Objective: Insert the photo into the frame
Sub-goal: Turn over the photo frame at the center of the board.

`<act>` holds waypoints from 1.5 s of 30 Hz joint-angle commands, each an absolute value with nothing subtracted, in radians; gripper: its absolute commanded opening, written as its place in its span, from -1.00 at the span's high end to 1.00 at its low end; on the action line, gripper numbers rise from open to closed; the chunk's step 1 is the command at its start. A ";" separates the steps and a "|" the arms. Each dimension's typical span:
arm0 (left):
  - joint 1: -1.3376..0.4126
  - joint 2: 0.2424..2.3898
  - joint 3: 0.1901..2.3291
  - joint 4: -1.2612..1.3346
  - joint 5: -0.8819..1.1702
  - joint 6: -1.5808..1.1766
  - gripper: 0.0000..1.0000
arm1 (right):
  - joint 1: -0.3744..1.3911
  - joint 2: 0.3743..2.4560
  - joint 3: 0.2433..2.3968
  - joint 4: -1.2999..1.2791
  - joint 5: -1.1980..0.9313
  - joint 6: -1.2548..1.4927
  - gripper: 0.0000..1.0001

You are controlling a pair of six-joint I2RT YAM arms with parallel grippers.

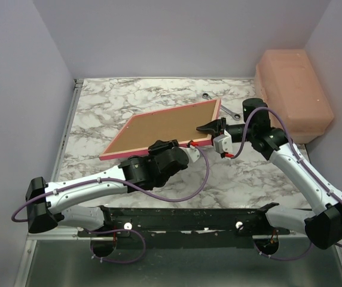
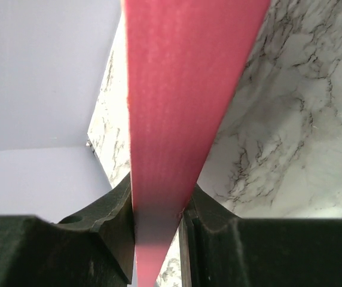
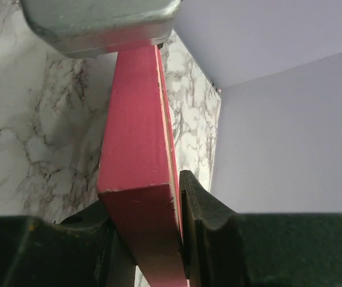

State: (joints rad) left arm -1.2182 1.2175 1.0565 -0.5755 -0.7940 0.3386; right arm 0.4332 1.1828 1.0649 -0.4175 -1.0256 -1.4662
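Two grippers hold the frame (image 1: 159,128) in the overhead view. Its brown back faces up, and its long axis runs near-left to far-right above the marble table (image 1: 99,113). Your left gripper (image 1: 186,147) clamps the near long edge, and your right gripper (image 1: 210,127) clamps the right end. In the left wrist view, the fingers (image 2: 114,221) pinch the pink edge. In the right wrist view, both jaws close on a pink corner. The photo is not visible.

Soft, even light, its source out of view, washes the pale lilac walls (image 1: 177,36) and the grey-veined white marble-patterned counter (image 1: 249,191), leaving no glare and only faint, soft-edged shadows. The overhead view is sharp throughout. In both wrist views the thin bright-pink picture frame (image 2: 177,119) blurs nearest the lens, while the veining beyond stays crisp.
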 commanded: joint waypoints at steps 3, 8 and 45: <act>-1.221 1.198 1.099 -0.515 -0.788 0.265 0.57 | 0.439 1.165 1.072 -0.478 -1.043 -1.394 0.72; -1.222 1.197 1.111 -0.520 -0.822 0.269 0.03 | 0.440 1.165 1.080 -0.491 -1.046 -1.393 0.86; -0.960 1.162 1.615 -0.760 -0.219 -0.182 -0.84 | 0.440 1.115 1.051 0.149 -0.811 0.129 0.99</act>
State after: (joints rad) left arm -1.0508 1.1854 1.6146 -0.7105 -0.4553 -0.0448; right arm 0.4328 1.0996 1.0088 0.0734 -0.9245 -0.1902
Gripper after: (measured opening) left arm 0.927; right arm 0.302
